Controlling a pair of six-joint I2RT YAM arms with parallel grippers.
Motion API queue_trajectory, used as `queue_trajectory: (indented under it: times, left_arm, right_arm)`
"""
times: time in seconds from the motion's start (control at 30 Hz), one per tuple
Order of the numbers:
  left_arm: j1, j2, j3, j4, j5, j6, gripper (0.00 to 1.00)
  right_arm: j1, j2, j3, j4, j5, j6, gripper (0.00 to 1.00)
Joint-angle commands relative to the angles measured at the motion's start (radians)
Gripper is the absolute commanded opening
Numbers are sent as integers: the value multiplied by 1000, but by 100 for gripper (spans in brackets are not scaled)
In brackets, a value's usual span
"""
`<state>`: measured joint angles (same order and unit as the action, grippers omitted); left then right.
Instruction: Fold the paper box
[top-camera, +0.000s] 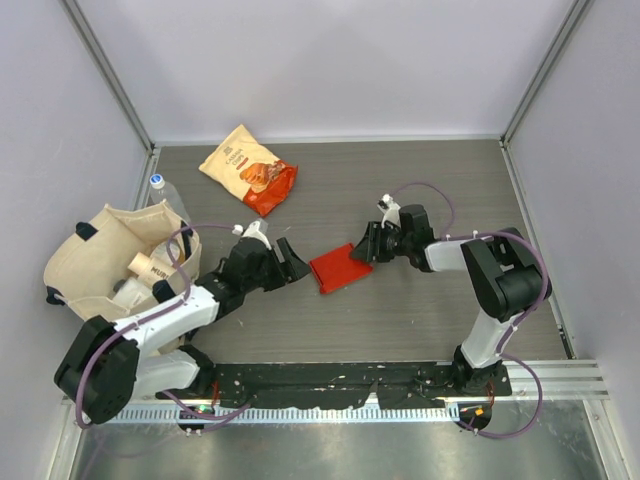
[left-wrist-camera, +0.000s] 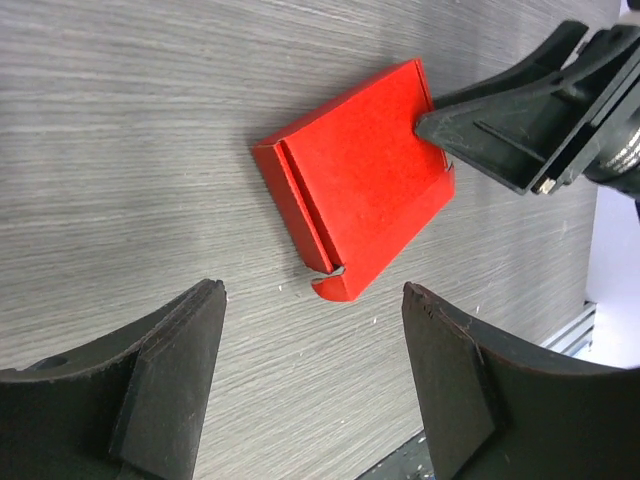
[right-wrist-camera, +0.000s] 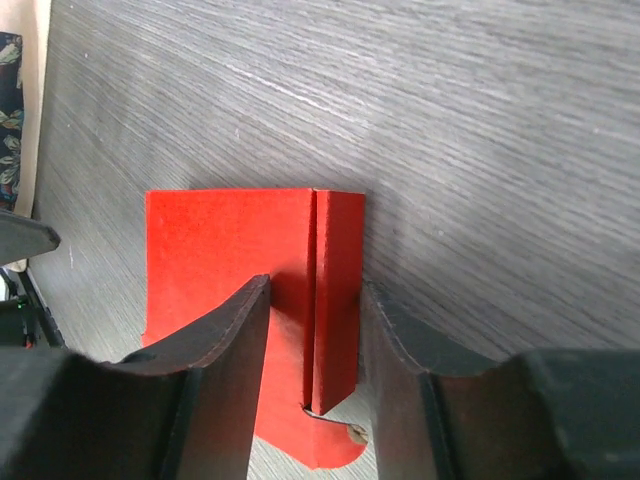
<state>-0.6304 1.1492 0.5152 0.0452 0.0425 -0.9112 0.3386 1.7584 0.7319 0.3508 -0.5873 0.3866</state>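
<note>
Two grippers flanking one small red piece near the middle of the grey wood-grain table (top-camera: 420, 320); flat on that surface, the paper box (top-camera: 340, 268), bright red, unmarked, mostly collapsed; along one side a narrow strip set off from the main panel by a crease; at one end of that strip a small rounded tab, poking out past the edge, with a short slit beside it.

Left gripper (left-wrist-camera: 310, 295) on the box's left side, spread wide, gripping nothing; low over the table, just short of the box and apart from it, the tab corner nearest; both black fingers (left-wrist-camera: 170, 380) curved inward, grey wood between them.

Right gripper (right-wrist-camera: 315, 285) on the box's right side, parted only part way; gap wider than the narrow strip, with the strip and a sliver of the main panel showing between its fingers (right-wrist-camera: 225, 365), the tab low in that gap; seen from the left wrist, one fingertip right against an edge of the box near a corner; no telling whether the pads press on the cardboard or merely sit over it.

Well apart, toward the far side of the table: an orange-and-cream snack bag (top-camera: 250, 168), lying flat. At the left edge, beside the left arm: a cream cloth tote (top-camera: 100, 250), mouth open, several pale things inside, too small to name; just behind it, a clear plastic bottle (top-camera: 160, 190) with a blue cap.
</note>
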Motion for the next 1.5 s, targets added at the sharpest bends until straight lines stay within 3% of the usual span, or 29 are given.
queue_trajectory:
  times: [0.0,0.23,0.4,0.7,0.87,1.0,1.13,1.2,1.3,1.4,1.47]
  left_arm:
    - [12,65,-10,46,17,-120,75]
    - [12,259,0,255,80,-176,75]
    - [12,351,19,329,85,-221,75]
    - [12,395,12,366,65,-273,75]
    - [11,454,32,453,121,-294,67]
    - [12,465,0,544,123,-348,52]
    - [12,394,-18,509,102,-367,41]
    - [14,366,-4,460,106,-373,36]
    - [32,324,46,306,148,-400,27]
    - [70,310,88,185,262,-446,20]
    - [93,300,95,136,360,-469,17]
  right_arm:
    - [5,-22,-64,43,32,26,44]
    - [-1,7,-140,206,1,135,17]
    - [-16,42,-175,330,-32,250,12]
    - [-55,85,-180,313,-19,276,6]
    - [-55,96,-175,315,-23,282,6]
    - [-55,72,-187,309,4,288,7]
    - [-46,-11,-177,208,46,246,16]
    - [-20,-66,-140,52,122,169,23]
    - [52,-219,-59,-208,312,62,44]
    - [167,-365,29,-405,507,-76,60]
    - [236,-469,53,-458,572,-193,65]
